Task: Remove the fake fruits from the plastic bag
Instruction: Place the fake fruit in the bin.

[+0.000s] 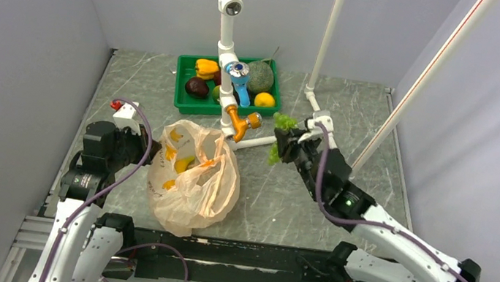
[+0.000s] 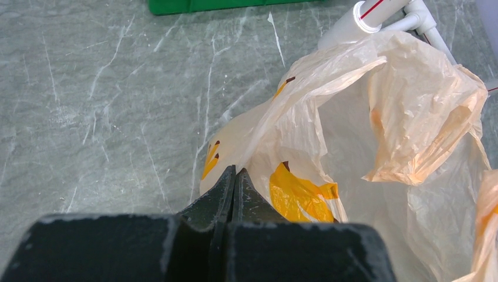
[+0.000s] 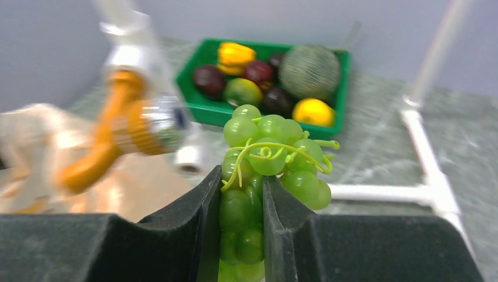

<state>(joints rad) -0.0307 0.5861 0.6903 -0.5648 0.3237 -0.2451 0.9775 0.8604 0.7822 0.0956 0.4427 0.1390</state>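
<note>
Several fruits [image 1: 197, 87] fill tray [image 1: 200, 110]; right gripper [image 3: 242, 179] clamps grapes [image 3: 270, 147]; left gripper [image 2: 234, 173], shut, apparently pinches bag [image 2: 411, 100].

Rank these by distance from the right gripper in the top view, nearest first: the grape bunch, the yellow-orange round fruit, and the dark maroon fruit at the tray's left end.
1. green grape bunch: clamped between the right gripper's fingers, above the table's middle.
2. yellow-orange round fruit: at the right end of the green tray.
3. dark maroon fruit: at the tray's left end, farthest away.
</note>
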